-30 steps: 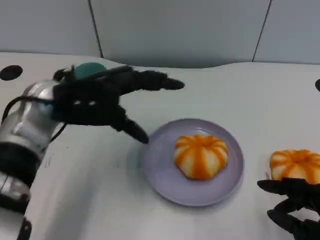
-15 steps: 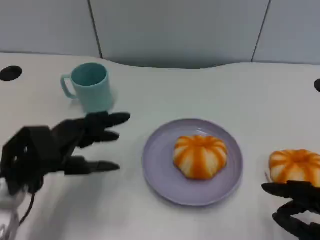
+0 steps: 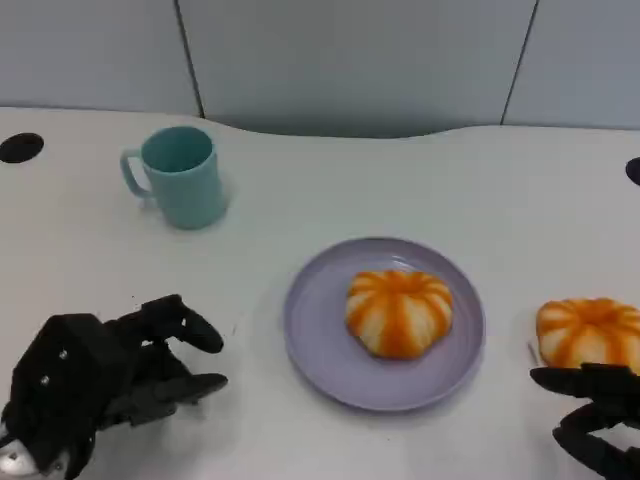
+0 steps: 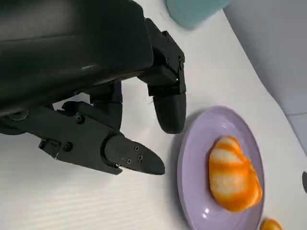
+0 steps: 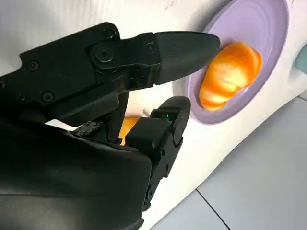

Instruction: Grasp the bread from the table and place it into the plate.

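A round orange-and-white striped bread (image 3: 400, 312) lies in the middle of the lilac plate (image 3: 320, 330). A second bread (image 3: 590, 333) of the same kind sits on the table to the plate's right. My right hand (image 3: 600, 420) is just in front of that second bread, fingers apart, holding nothing. My left hand (image 3: 110, 380) hovers low over the table left of the plate, fingers loosely apart, also holding nothing. The left wrist view has my left hand (image 4: 96, 86) beside the plate (image 4: 201, 143) and its bread (image 4: 235, 175). Past my right hand (image 5: 96, 120), the plate's bread (image 5: 230, 74) is in sight.
A teal mug (image 3: 180, 175) stands at the back left, well behind my left hand. A dark round hole (image 3: 20, 146) marks the table's far left. A grey panelled wall (image 3: 350, 60) rises behind the curved white table edge.
My left hand has drawn back from above the mug and the plate's left rim, down toward the table's front left. The right hand has barely shifted.
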{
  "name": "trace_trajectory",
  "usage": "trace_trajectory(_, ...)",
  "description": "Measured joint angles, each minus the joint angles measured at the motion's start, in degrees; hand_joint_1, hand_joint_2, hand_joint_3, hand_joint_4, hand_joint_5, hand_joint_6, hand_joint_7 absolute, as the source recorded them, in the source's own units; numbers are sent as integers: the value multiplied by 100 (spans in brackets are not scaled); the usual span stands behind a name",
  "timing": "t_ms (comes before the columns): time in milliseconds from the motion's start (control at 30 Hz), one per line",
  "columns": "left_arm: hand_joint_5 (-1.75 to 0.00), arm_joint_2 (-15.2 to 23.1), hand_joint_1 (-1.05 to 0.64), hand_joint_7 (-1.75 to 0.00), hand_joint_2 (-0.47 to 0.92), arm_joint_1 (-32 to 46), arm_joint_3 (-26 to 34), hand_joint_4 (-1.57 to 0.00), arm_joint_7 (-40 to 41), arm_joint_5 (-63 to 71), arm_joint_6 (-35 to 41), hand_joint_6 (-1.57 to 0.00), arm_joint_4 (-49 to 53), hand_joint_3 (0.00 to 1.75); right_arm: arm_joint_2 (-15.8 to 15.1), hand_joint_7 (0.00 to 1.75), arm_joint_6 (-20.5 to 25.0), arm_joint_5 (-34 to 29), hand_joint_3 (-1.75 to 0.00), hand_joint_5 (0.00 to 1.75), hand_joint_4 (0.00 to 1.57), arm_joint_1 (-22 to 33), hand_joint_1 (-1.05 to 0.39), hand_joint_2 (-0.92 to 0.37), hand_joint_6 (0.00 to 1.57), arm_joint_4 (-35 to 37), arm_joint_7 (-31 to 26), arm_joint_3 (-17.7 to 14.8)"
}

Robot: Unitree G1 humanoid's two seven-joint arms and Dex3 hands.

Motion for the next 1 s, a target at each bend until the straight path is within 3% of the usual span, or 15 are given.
trace_trajectory(300,-175,-64,-23,-175,90,74,-26,-77,254,121,111,-55,67,6,-108,0,-183,15,-32,77,60,-57,-27,-92,81,196,10,-38)
trace_trajectory(1000,-175,-57,-26,-175,88,70,-148,-74,290,315,-128,-54,262,6,-133,1,-241,27,-32,75,62,-109,-26,-92,82,381,54,-166)
